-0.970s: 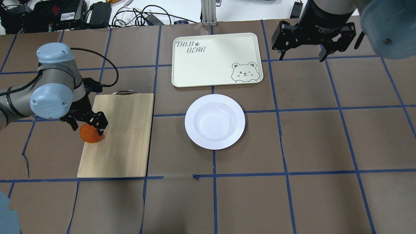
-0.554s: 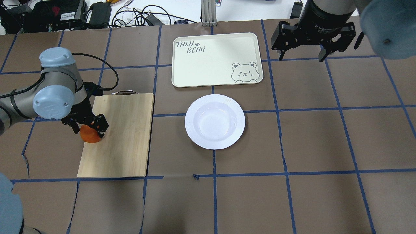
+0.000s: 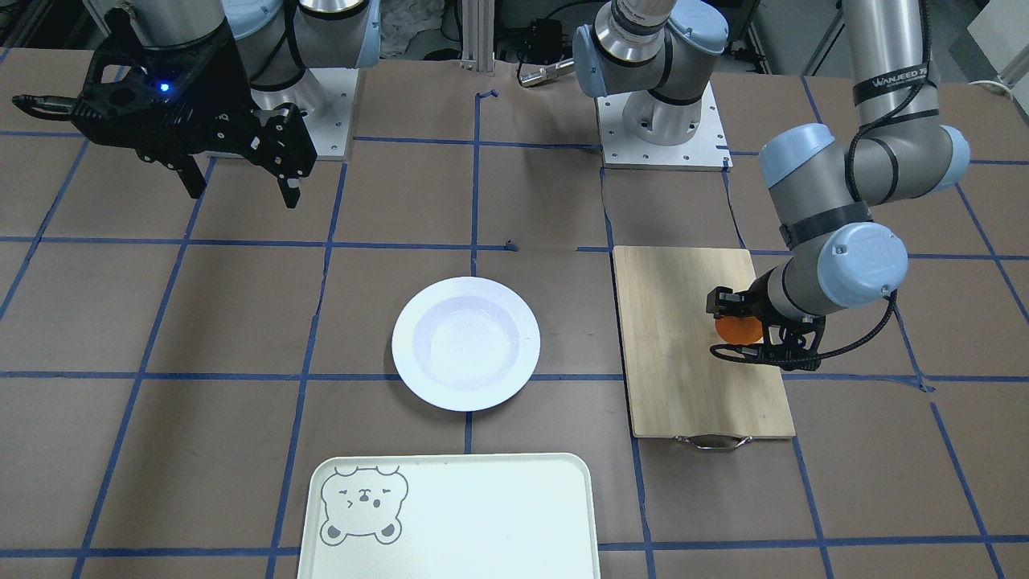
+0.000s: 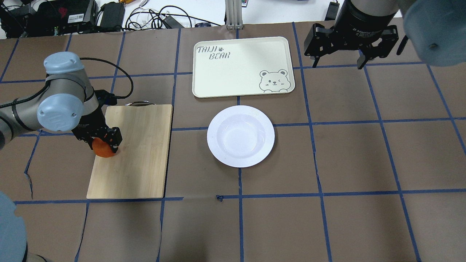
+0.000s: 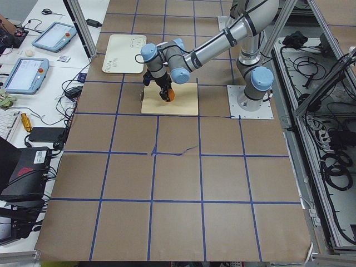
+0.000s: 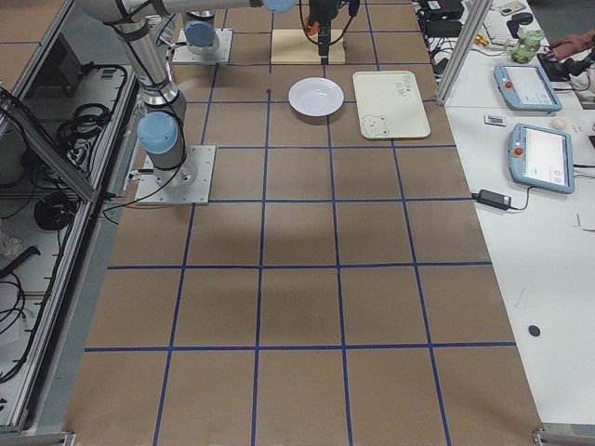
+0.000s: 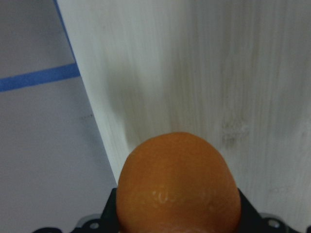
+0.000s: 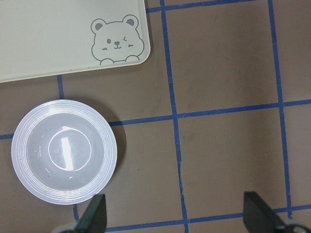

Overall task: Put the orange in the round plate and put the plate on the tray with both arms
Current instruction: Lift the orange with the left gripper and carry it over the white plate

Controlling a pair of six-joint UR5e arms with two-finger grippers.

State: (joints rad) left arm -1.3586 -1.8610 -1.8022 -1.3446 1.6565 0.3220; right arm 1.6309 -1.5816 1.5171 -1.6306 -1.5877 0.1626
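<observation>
The left gripper (image 4: 104, 145) was clamped on the orange (image 4: 102, 150), one black finger on each side of the fruit, at the left edge of a bamboo cutting board (image 4: 138, 156) in the left half of the overhead frame. Whether the orange touched the wood could not be told; the left wrist view showed it filling the lower centre, with pale board behind it.

The round plate (image 4: 268, 136) sat empty at the centre of the frame, well apart from the board. The tray (image 4: 233, 72) lay just above the plate and apart from it, its bear face at the lower right corner. At the upper right, the right gripper (image 4: 338, 65) hung with its fingers spread wide and nothing between them, above the brown table (image 4: 364, 163) and its blue tape grid.
</observation>
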